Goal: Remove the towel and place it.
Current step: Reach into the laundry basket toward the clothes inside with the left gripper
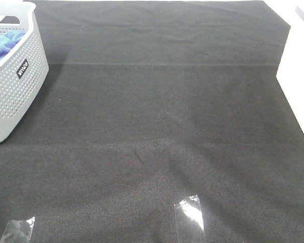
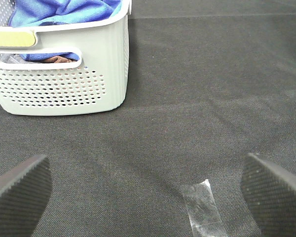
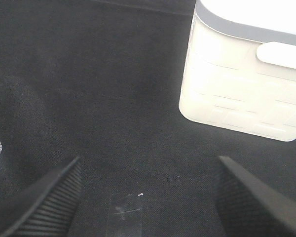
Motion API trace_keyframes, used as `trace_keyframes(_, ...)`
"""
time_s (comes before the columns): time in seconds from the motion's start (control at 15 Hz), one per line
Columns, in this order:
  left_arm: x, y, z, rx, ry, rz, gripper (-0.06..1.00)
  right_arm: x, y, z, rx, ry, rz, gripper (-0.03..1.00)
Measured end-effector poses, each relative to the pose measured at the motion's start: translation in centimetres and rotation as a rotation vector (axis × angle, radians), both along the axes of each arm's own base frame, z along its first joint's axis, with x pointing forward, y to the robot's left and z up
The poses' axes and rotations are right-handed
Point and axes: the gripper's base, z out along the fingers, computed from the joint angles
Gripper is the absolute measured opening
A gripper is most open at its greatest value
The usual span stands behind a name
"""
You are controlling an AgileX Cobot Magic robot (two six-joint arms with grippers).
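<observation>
The blue towel (image 1: 5, 44) lies bunched inside the grey perforated basket (image 1: 17, 91) at the far left of the black cloth. In the left wrist view the towel (image 2: 64, 10) fills the top of the basket (image 2: 64, 84) and shows through its handle slot. My left gripper (image 2: 148, 192) is open and empty, high over the cloth, well short of the basket. My right gripper (image 3: 148, 197) is open and empty over bare cloth. Neither gripper shows in the exterior high view.
A white box (image 1: 299, 76) stands at the right edge; in the right wrist view the white box (image 3: 246, 74) has a grey rim. Clear tape strips (image 1: 190, 212) (image 1: 17, 230) lie near the front edge. Black cloth (image 1: 157, 116) covers the table.
</observation>
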Motion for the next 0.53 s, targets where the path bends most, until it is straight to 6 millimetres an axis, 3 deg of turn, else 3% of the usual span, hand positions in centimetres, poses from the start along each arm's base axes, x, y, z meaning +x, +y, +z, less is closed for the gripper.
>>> trace_keyframes(0.53,0.00,0.00,0.00,0.000,0.000,0.000,0.99,0.00,0.00,0.00,0.000,0.000,0.000,0.70)
